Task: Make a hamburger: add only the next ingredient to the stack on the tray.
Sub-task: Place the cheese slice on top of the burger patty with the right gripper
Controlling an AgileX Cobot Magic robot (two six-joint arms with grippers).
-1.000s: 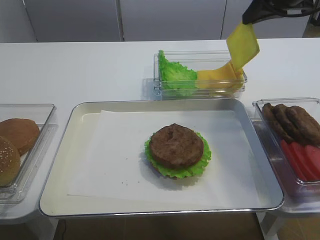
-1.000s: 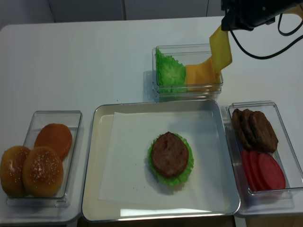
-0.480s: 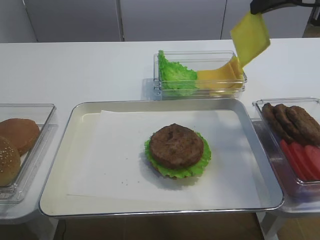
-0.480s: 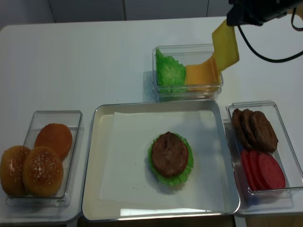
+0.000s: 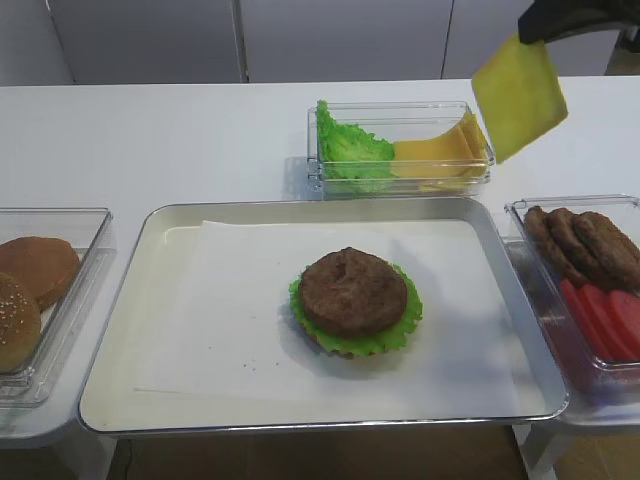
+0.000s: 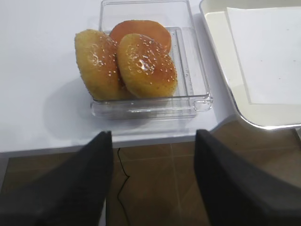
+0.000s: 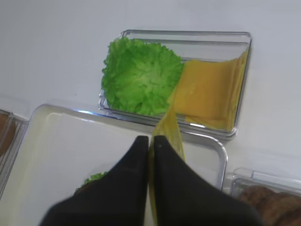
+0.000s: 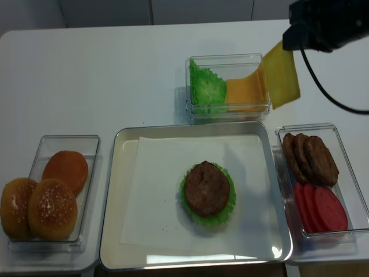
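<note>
A yellow cheese slice (image 5: 519, 98) (image 8: 282, 75) hangs in the air to the right of the back bin, pinched at its top edge by my right gripper (image 7: 151, 140), which is shut on it. In the right wrist view the slice (image 7: 170, 132) dangles edge-on between the black fingers. The stack (image 5: 354, 300) (image 8: 207, 190), a brown patty on green lettuce, lies in the middle of the silver tray (image 5: 120, 300) (image 8: 112, 196). My left gripper (image 6: 153, 141) stands open over the floor in front of the table, near the bun bin.
The back clear bin (image 5: 400, 150) holds lettuce (image 7: 140, 75) and more cheese slices (image 7: 209, 92). A right bin (image 8: 320, 179) holds brown patties and red tomato slices. A left bin (image 6: 146, 61) holds three buns (image 8: 43, 199).
The right gripper has carried the cheese slice to the right and clear of the back bin; the slice now hangs free of the slices left there. The left arm has not moved.
</note>
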